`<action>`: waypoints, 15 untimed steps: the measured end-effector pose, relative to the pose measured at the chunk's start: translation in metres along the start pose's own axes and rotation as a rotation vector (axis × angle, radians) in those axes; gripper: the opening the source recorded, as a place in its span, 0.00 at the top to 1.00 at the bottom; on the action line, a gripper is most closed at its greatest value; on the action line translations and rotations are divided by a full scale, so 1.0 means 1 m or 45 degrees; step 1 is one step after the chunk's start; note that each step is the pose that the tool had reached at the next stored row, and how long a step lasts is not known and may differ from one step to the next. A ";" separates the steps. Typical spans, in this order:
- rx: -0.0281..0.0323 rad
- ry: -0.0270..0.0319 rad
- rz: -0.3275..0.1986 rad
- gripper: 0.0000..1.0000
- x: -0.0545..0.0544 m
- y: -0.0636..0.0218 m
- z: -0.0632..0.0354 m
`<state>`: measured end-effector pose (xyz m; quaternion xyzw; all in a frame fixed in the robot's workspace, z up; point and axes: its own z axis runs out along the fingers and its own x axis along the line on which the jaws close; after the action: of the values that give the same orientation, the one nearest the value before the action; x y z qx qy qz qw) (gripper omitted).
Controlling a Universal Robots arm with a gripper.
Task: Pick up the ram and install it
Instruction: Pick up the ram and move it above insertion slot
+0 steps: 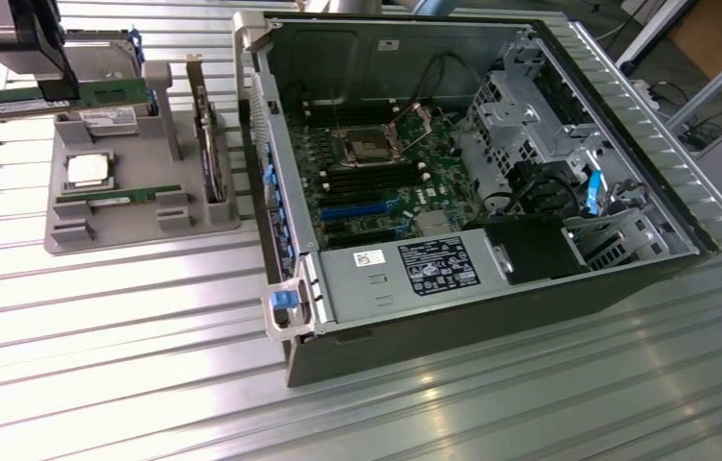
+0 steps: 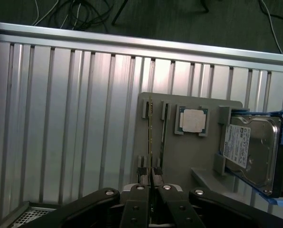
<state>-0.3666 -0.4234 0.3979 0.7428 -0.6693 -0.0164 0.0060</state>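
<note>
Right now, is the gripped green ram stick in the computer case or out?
Out: the long green ram stick is held by the jaws over the grey tray.

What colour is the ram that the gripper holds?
The ram is green with a whitish label; the exterior view shows it best.

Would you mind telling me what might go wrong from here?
The gripper grips the thin ram edge-on, so it may tilt or slip. The ram hangs high over the tray, clear of the hard drive; it could snag if lowered. The case wall stands beside the tray, a likely bump.
</note>
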 end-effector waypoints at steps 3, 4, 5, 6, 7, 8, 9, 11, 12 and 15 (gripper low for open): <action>-0.0023 -0.0008 0.000 0.87 0.001 -0.0082 -0.0002; -0.0032 -0.0008 0.000 0.87 0.001 -0.0110 -0.0004; -0.0036 -0.0009 0.000 0.87 0.001 -0.0129 -0.0004; -0.0041 -0.0009 0.000 0.87 0.002 -0.0153 -0.0005; -0.0045 -0.0010 0.000 0.87 0.002 -0.0180 -0.0005; -0.0049 -0.0010 0.000 0.87 0.002 -0.0198 -0.0006; -0.0055 -0.0011 0.000 0.87 0.002 -0.0225 -0.0007; -0.0060 -0.0012 0.000 0.87 0.003 -0.0250 -0.0008; -0.0065 -0.0011 0.000 0.87 0.003 -0.0267 -0.0009; -0.0072 -0.0012 0.000 0.87 0.003 -0.0316 -0.0010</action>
<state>-0.3348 -0.4236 0.3979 0.7427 -0.6693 -0.0186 0.0078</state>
